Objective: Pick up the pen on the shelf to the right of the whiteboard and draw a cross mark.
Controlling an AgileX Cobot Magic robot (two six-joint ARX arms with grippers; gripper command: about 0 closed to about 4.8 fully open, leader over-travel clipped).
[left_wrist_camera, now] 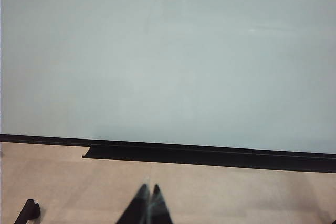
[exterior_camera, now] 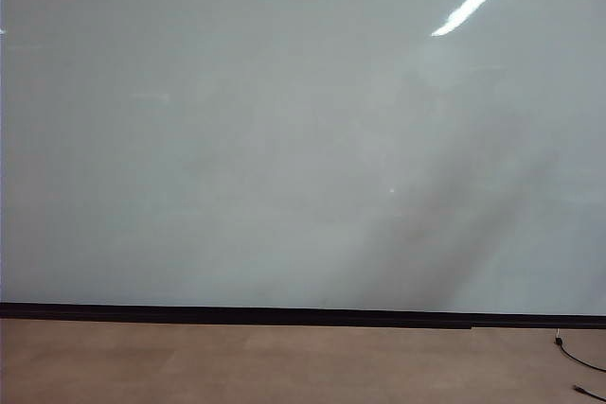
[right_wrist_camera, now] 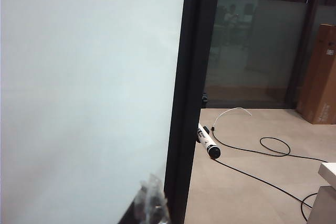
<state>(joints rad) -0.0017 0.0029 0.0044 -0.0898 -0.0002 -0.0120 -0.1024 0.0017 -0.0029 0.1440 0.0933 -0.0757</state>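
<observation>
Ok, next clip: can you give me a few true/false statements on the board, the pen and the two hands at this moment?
1. The whiteboard has no cross mark on it. True.
2. The right hand holds the pen. False: the pen sits by the board's dark edge, apart from the hand, which is shut on nothing.
3. The left hand is shut, its fingertips together below the board's bottom strip. True.
4. Both hands show in the exterior view. False: neither appears there, only the board, the floor and a black cable.
5. The pen is all black. False: it is white with a black tip.
</observation>
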